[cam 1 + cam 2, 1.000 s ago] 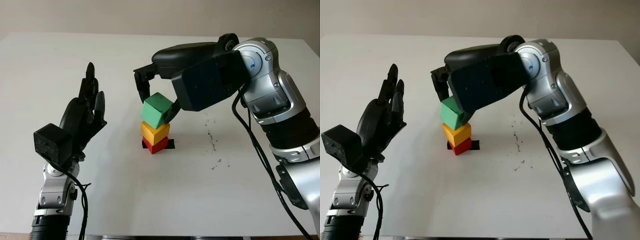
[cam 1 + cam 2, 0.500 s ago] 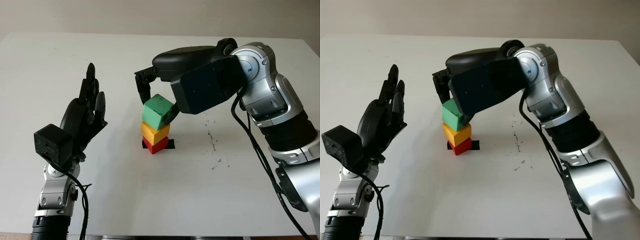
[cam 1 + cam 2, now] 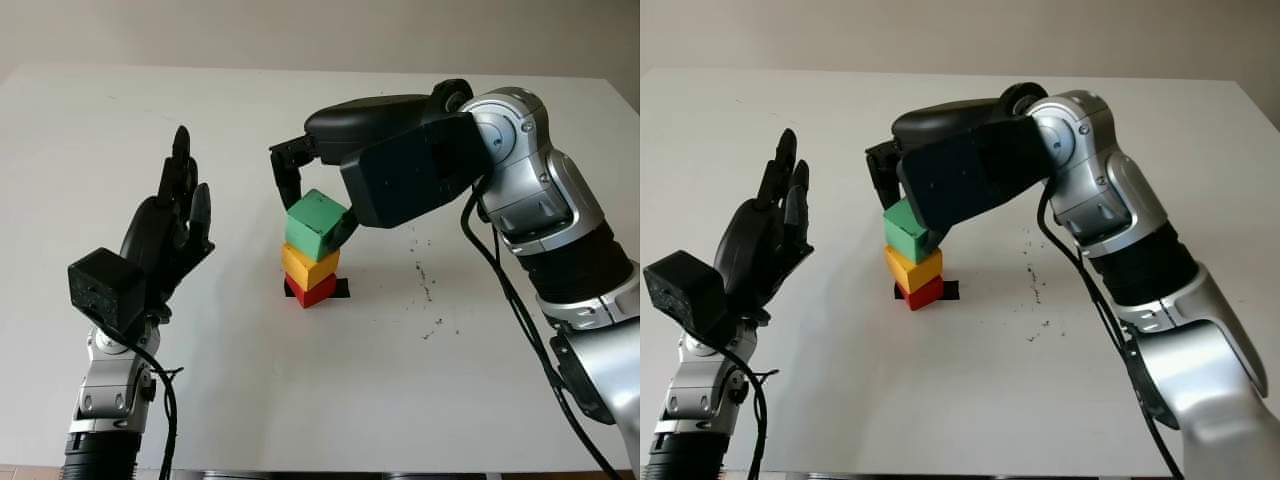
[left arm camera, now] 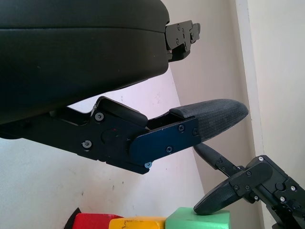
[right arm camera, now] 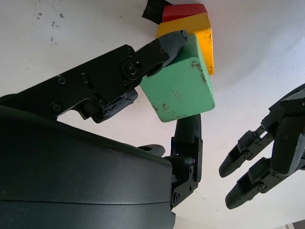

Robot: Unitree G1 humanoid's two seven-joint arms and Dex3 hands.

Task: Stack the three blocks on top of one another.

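Right hand: reaches over the middle of the white table, fingers clamped on the green block; one finger presses a side face, another the opposite face.
Green block: tilted, on top of the yellow block; whether its underside sits fully on the yellow one or only touches along an edge cannot be told, since the hand's shell covers its right side in the head views.
Yellow block: sits on the red block, turned a little against it.
Red block: at the bottom of the stack, on a black tape mark on the table; most of the mark is hidden under the blocks.
Left hand: raised above the table to the left of the stack, well apart from it, open and holding nothing.
Left wrist view: the stack is cut off at the picture's edge, with a strip of each of the three blocks showing and a right-hand fingertip on the green one.
Table: scattered dark specks to the right of the stack, too small to identify.
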